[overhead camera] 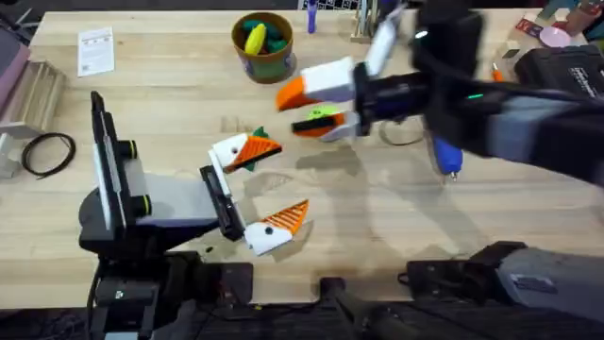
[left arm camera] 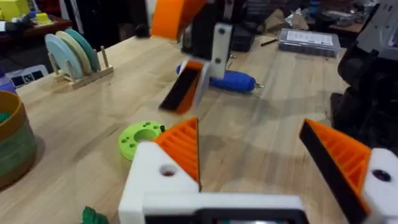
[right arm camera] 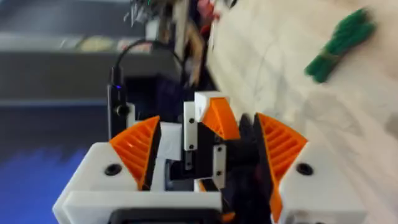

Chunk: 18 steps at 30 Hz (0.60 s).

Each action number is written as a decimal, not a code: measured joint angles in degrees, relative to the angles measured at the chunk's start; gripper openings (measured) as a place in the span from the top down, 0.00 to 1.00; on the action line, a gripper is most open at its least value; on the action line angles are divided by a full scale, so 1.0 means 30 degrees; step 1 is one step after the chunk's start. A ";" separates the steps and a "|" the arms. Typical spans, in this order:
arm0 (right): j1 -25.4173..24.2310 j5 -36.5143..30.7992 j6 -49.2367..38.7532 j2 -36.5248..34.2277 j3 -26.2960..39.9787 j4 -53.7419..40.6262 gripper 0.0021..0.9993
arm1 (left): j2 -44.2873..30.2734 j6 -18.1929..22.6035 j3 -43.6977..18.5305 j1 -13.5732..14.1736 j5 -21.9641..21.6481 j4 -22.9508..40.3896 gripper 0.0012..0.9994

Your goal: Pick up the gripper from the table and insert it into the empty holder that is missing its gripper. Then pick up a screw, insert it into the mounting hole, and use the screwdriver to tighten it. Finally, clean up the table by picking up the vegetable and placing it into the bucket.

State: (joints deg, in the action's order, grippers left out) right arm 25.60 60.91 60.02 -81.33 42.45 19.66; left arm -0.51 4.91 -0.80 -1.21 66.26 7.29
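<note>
Two pincers face each other across the desk (overhead camera: 170, 104), both on the near side of the bucket (overhead camera: 269, 66), which stands at the far edge with a yellow and a green piece already inside. Nearest the left arm's base, the left pincer (overhead camera: 293, 177) is spread wide and grips nothing. The vegetable (right arm camera: 339, 40) lies flat on the desk just beside that pincer's far finger, on the finger's bucket side and partly tucked under it from above. Its long axis seems to run roughly toward the bucket. So the left arm looks far better placed for it, needing only a short swing toward the bucket and a turn of the wrist to close across the stalk. Right of this, and nearer the bucket, the right pincer (overhead camera: 294, 109) hangs with its pads apart. A green ring shows in the gap, but I cannot tell whether it touches them. Farther right of the bucket, the screwdriver (overhead camera: 445, 159) lies under the right arm
</note>
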 joint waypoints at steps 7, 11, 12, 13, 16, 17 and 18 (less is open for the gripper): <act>-0.2493 -0.2741 -0.6134 0.4065 0.2782 -1.1369 0.16 | 0.0000 -0.0005 0.0000 0.0000 0.0000 0.0000 0.01; -0.2744 -0.5173 -0.9618 0.4238 0.5698 -1.7633 0.16 | 0.0000 0.0000 0.0000 0.0000 0.0007 0.0000 0.01; -0.2696 -0.5946 -1.0341 0.4230 0.6325 -1.8839 0.16 | 0.0000 -0.0007 0.0000 0.0000 0.0002 0.0000 0.01; -0.2617 -0.6794 -1.1017 0.4234 0.6934 -1.9908 0.16 | 0.0000 0.0000 0.0000 0.0000 0.0007 0.0000 0.01; -0.2221 -0.9456 -1.2452 0.4169 0.8298 -2.2204 0.16 | 0.0000 -0.0003 0.0000 0.0000 0.0003 0.0000 0.01; -0.2053 -1.0296 -1.2767 0.4076 0.8635 -2.2770 0.16 | 0.0000 0.0000 0.0000 0.0000 0.0007 0.0000 0.01; -0.1825 -1.1270 -1.3137 0.3894 0.8990 -2.3378 0.16 | 0.0000 0.0000 0.0000 0.0000 0.0001 0.0000 0.01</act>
State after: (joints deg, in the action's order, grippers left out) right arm 20.12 27.10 20.61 -69.65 69.42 -50.47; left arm -0.51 4.91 -0.80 -1.21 66.26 7.29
